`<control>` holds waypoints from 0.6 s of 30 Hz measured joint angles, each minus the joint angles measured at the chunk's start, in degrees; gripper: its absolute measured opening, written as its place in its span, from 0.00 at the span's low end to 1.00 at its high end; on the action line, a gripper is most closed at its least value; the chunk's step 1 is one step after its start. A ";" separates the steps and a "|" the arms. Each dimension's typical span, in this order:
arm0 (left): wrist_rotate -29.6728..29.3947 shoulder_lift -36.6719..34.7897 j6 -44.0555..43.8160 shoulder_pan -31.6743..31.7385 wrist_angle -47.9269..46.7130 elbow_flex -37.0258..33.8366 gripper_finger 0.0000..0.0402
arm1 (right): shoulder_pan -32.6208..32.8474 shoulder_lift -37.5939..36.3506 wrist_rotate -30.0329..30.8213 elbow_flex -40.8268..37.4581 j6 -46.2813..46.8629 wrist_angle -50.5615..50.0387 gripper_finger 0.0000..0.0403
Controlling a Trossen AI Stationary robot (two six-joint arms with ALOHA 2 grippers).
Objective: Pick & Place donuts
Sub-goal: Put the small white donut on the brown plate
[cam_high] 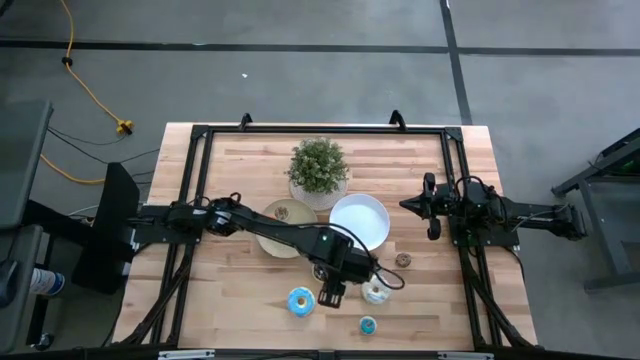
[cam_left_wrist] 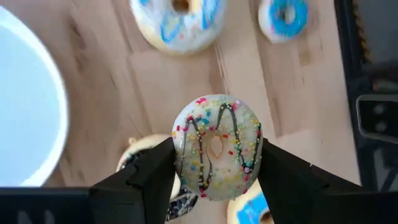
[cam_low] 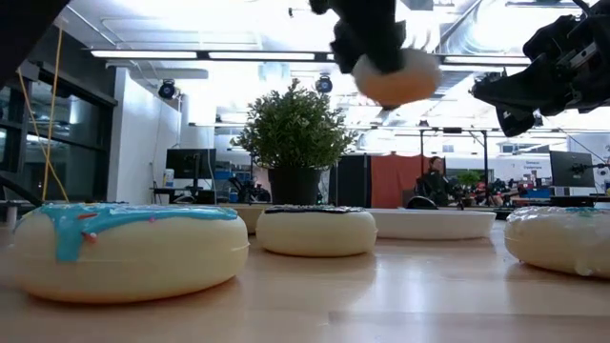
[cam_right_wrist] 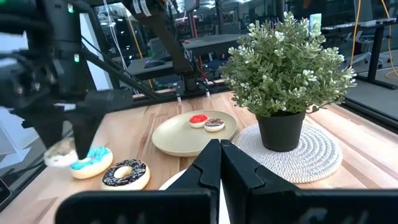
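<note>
The left end effector [cam_left_wrist: 214,177] grips a white-iced toy ring donut with chocolate drizzle and sprinkles [cam_left_wrist: 216,146] by its rim, lifted clear of the wooden counter [cam_high: 240,290]. The round white plate [cam_high: 360,220] lies just beyond it, toward the plant side, so that is my guess for the carry. The right end effector [cam_high: 432,207], fingers pinched together and empty, waits at its own side, farther from the load.
</note>
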 joint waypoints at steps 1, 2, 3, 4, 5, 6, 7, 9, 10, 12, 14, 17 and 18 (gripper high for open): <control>-0.58 -0.48 -0.86 0.16 -0.35 0.00 0.51 | 0.00 0.09 0.04 0.01 0.02 0.00 0.00; -1.72 -1.02 -1.60 0.14 -1.92 -0.23 0.51 | 0.00 0.13 0.02 0.01 0.00 -0.04 0.00; -2.53 -1.47 -2.34 0.32 -3.33 -0.26 0.51 | 0.02 0.11 0.02 0.00 0.02 -0.04 0.00; -3.46 -1.88 -2.75 0.50 -3.05 -0.33 0.51 | 0.00 0.11 0.02 0.01 0.00 -0.04 0.00; -4.08 -2.50 -3.08 0.68 -2.38 -0.88 0.51 | 0.00 0.11 0.02 0.01 0.01 -0.04 0.00; -4.50 -3.90 -3.44 0.84 -2.85 -2.27 0.51 | 0.01 0.11 0.00 0.01 0.00 -0.05 0.00; -4.83 -5.53 -3.91 0.85 -4.15 -4.23 0.51 | 0.02 0.11 0.03 0.01 0.02 -0.07 0.00; -5.34 -8.55 -4.29 1.32 -0.08 -8.70 0.51 | 0.00 0.11 0.02 0.01 0.02 -0.06 0.00; -6.02 -11.23 -4.66 1.30 1.55 -12.43 0.51 | 0.00 0.15 0.02 0.01 0.02 -0.06 0.00; -7.20 -16.39 -6.11 1.41 3.10 -20.75 0.51 | 0.02 0.48 0.04 0.01 0.00 -0.13 0.00; -6.94 -21.45 -7.85 1.89 11.37 -29.30 0.51 | 0.00 0.71 -0.01 0.01 0.01 0.00 0.00; -6.48 -27.82 -12.74 2.73 14.32 -40.63 0.51 | 0.02 1.29 0.16 0.00 0.01 0.01 0.00; -6.81 -29.42 -14.92 3.11 16.89 -43.56 0.51 | 0.02 1.59 0.15 -0.01 0.02 0.02 0.00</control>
